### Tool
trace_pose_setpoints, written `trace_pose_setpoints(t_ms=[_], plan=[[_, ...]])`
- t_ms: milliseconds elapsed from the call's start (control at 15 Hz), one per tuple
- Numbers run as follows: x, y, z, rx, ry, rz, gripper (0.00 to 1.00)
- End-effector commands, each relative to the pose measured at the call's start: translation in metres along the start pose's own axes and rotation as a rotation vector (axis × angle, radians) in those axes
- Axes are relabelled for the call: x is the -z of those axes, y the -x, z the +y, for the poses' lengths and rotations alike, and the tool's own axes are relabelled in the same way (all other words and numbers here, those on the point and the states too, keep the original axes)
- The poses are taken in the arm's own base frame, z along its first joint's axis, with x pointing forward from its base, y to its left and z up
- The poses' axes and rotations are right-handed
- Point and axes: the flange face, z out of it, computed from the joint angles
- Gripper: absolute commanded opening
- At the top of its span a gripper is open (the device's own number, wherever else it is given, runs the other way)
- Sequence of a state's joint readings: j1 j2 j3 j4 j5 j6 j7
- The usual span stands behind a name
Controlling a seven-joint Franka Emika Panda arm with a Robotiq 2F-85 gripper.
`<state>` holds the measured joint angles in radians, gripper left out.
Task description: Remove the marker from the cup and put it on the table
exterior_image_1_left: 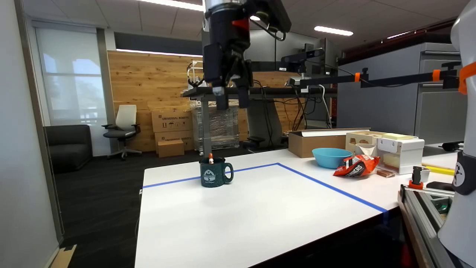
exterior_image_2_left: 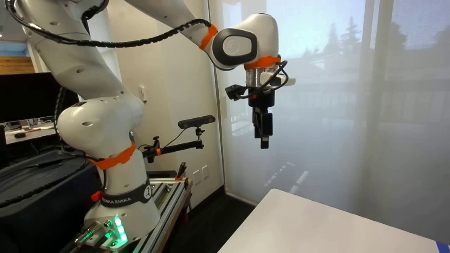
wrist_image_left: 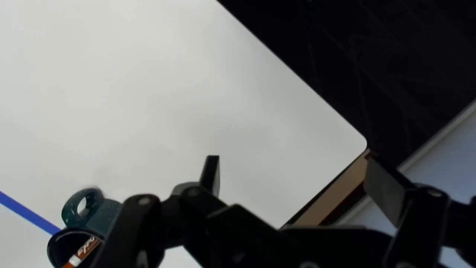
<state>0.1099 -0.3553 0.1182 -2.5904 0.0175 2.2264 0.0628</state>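
Since the marker (exterior_image_1_left: 211, 159) is propped in the cup (exterior_image_1_left: 209, 177) with just its end poking above the rim, I'd call this the reaching stage, nothing grabbed yet. The gripper (exterior_image_1_left: 232, 100) hangs well above the table (exterior_image_1_left: 238, 219), jaws spread wide and holding nothing, and the wrist view has the cup off to one side of them. Next it probably needs to shift over, line up on that end, then drop straight down and pinch it without clipping the rim.
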Motion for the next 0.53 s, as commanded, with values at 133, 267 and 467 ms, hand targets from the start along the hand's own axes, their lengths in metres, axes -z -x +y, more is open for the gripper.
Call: trace_pose_setpoints(t_ms=[133, 267, 467], plan=[[-0.023, -0.026, -0.015, -0.167, -0.049, 0.261, 1.00], [-0.025, -0.032, -0.018, -0.237, -0.075, 0.347, 1.00], [-0.026, -0.034, -0.013, -0.318, -0.092, 0.489, 1.00]])
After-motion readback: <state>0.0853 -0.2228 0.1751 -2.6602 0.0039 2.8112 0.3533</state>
